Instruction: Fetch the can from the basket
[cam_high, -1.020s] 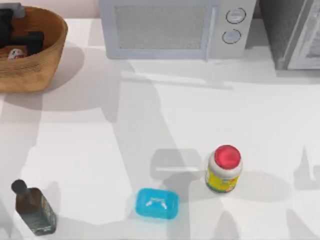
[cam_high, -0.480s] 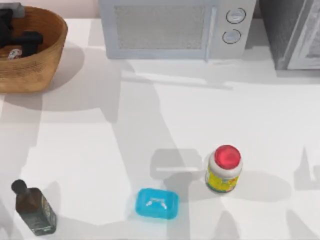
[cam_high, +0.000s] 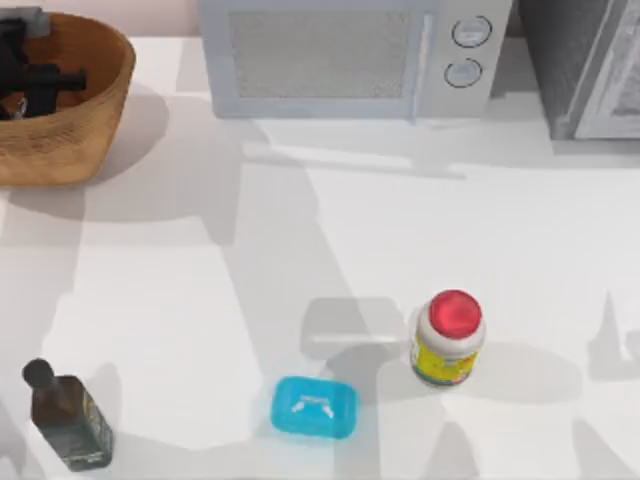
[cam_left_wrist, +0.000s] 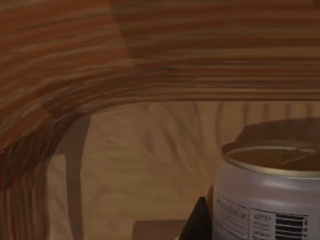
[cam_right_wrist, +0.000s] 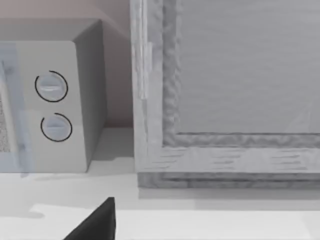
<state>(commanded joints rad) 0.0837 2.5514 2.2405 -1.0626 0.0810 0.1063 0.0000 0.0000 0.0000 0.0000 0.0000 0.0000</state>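
Observation:
The orange-brown wicker basket (cam_high: 70, 130) stands at the table's far left corner. My left gripper (cam_high: 35, 75) is down inside it, and in the top view it covers the can. In the left wrist view the can (cam_left_wrist: 270, 200) stands upright on the basket floor, very close. Its body is pale with printed text and a barcode, and its top is dull gold. The ribbed inner wall of the basket (cam_left_wrist: 150, 55) curves behind it. My right gripper (cam_right_wrist: 95, 225) is parked off the table's right side, facing the microwave and a grey cabinet.
A white microwave (cam_high: 350, 55) and a grey cabinet (cam_high: 590, 70) line the back edge. A red-lidded, yellow-labelled jar (cam_high: 448, 340) stands right of centre near the front. Also near the front are a blue soap box (cam_high: 314, 407) and, at the left, a dark bottle (cam_high: 65, 415).
My left gripper has sunk further into the basket and shifted slightly back. The can, visible beside it in the top view earlier, is now covered.

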